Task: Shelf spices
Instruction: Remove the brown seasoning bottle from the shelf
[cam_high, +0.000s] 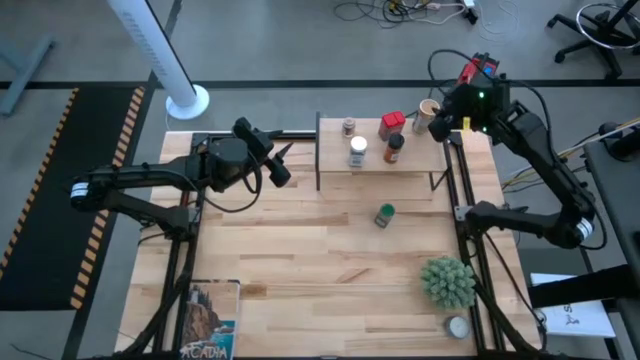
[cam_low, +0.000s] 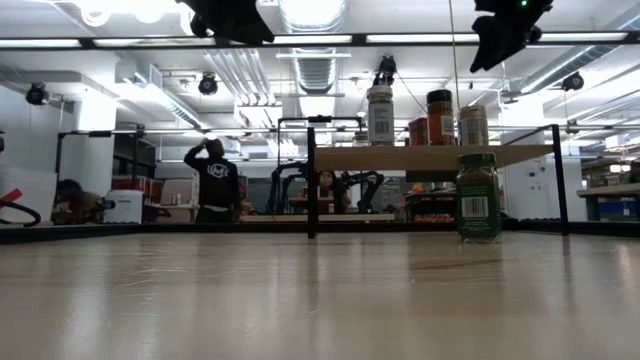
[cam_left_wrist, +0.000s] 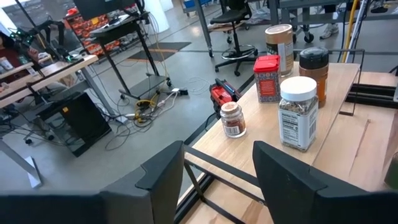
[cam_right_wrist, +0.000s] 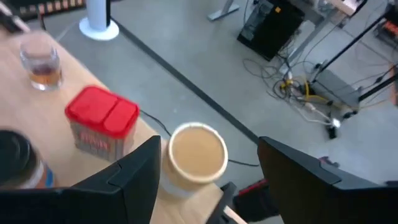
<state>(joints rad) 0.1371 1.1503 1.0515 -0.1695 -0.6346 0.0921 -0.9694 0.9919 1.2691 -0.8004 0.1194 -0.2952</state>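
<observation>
The shelf (cam_high: 330, 165) stands at the table's far edge. On it stand a grey-lidded jar (cam_high: 348, 126), a red square tin (cam_high: 391, 124), a tan cylinder (cam_high: 428, 109), a white-lidded jar (cam_high: 357, 150) and a black-lidded jar (cam_high: 394, 148). A green-lidded jar (cam_high: 384, 215) stands upright on the tabletop in front of the shelf. My right gripper (cam_right_wrist: 210, 146) hangs open above the shelf's right end, its fingers on either side of the tan cylinder (cam_right_wrist: 198, 154); whether they touch it I cannot tell. My left gripper (cam_left_wrist: 217, 155) is open and holds nothing, just left of the shelf (cam_left_wrist: 348, 106).
A spiky green plant (cam_high: 447, 281) and a flat white round tin (cam_high: 457, 326) sit near the right front corner. A book (cam_high: 210, 320) lies at the left front edge. In the low view, people (cam_low: 212, 180) stand in the room beyond the table.
</observation>
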